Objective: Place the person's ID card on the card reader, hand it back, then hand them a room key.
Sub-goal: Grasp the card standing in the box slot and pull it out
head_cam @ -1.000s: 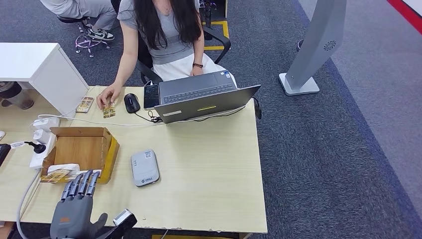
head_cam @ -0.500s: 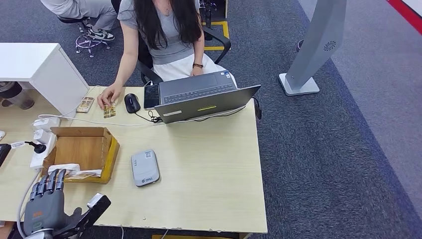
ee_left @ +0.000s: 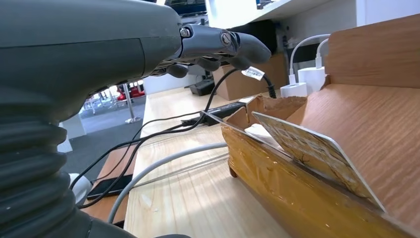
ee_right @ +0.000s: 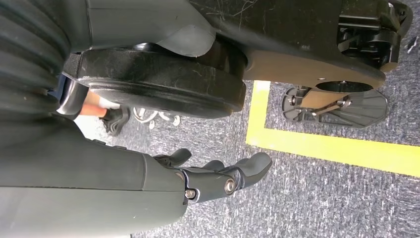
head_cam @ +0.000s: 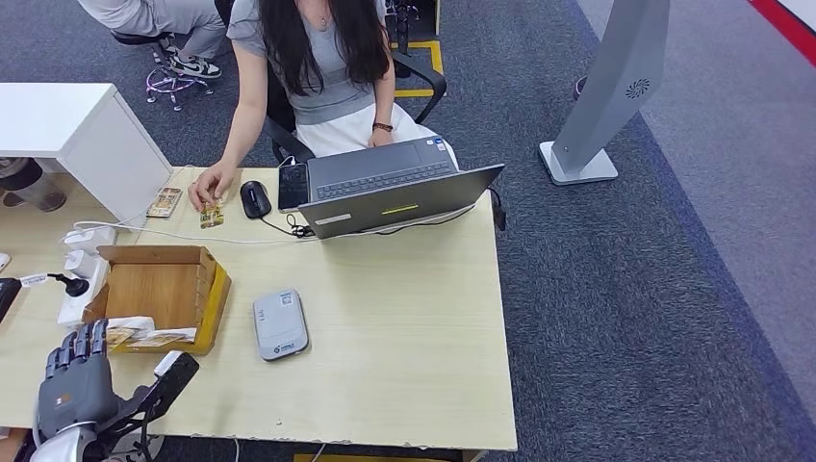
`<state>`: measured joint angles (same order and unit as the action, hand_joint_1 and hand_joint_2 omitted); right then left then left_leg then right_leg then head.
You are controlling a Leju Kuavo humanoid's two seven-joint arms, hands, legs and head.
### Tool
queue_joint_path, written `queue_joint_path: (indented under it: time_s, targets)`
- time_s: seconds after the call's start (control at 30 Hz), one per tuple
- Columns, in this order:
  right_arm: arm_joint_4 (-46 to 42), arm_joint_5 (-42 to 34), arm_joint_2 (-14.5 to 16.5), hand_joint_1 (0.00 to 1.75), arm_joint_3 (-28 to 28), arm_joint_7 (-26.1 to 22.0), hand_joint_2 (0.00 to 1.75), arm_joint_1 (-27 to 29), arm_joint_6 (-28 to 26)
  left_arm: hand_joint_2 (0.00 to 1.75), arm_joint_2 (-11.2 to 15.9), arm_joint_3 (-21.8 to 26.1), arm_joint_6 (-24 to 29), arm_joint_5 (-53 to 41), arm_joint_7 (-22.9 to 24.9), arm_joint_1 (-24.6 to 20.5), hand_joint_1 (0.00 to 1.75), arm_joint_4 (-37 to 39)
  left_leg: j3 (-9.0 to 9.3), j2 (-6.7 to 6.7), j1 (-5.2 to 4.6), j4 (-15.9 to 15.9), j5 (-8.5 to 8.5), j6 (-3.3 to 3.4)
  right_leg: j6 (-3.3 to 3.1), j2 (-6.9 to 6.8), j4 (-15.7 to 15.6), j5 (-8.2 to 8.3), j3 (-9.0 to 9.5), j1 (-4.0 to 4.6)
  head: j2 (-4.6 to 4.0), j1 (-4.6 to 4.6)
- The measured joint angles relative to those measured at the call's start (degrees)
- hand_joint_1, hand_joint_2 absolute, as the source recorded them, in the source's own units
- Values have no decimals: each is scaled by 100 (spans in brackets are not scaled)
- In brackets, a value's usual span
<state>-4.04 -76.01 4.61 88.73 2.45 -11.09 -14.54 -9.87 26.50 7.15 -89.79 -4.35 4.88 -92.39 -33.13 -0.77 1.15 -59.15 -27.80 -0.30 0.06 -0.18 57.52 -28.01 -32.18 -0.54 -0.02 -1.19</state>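
Left hand (head_cam: 77,385) sits at the near left edge of the counter (head_cam: 404,318), fingers spread, holding nothing, just near of the cardboard box (head_cam: 159,289). Room key cards (head_cam: 144,337) lean in the box's near side. Right hand (ee_right: 218,178) hangs over the carpet, fingers loosely apart and empty. Right of the box lies the grey card reader (head_cam: 280,324). Far across, the person's hand (head_cam: 207,188) rests on the ID card (head_cam: 211,216), beside a mouse (head_cam: 255,198) and laptop (head_cam: 395,197)
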Motion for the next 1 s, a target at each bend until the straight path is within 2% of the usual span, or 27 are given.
queue_joint_path:
  time_s: [0.47,1.0]
  targets:
    - [0,181,0,0,9,-7,175,-2,75,175,50,64,210,17,27,-290,0,440,0,-1,0,0,0,0,0,1,0,0,-1,0,0,0]
    - [0,222,0,0,9,-7,175,-7,75,175,51,64,212,13,27,-403,0,549,0,-1,0,-1,0,0,0,2,0,0,-1,0,0,0]
